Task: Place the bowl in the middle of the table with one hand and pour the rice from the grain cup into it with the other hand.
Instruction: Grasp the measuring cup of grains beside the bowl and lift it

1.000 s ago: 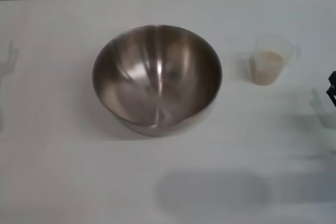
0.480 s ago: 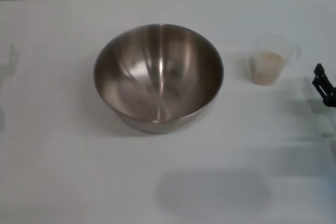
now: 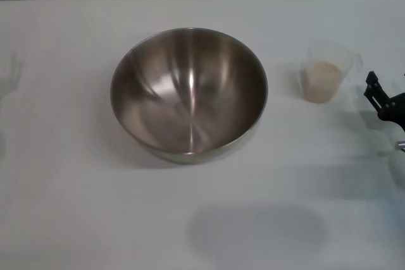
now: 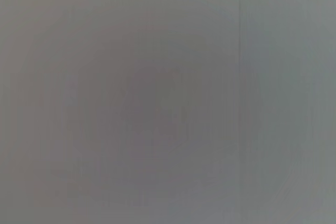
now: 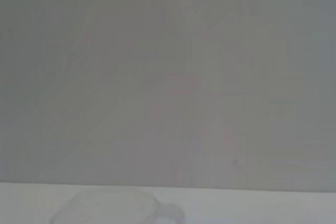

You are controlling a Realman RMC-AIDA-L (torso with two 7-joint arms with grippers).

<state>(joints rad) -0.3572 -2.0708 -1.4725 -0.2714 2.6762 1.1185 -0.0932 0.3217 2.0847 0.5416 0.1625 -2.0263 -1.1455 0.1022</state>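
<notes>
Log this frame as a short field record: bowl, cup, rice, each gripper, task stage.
bowl: upright on the table, about mid-table, empty inside
cup: upright on the table, to the bowl's right, apart from it
rice: all in the cup, none in the bowl
right gripper: at the right edge of the head view, beside the cup, not touching it; open
left gripper: not in view
task stage: bowl placed; cup not yet grasped, pour not started
</notes>
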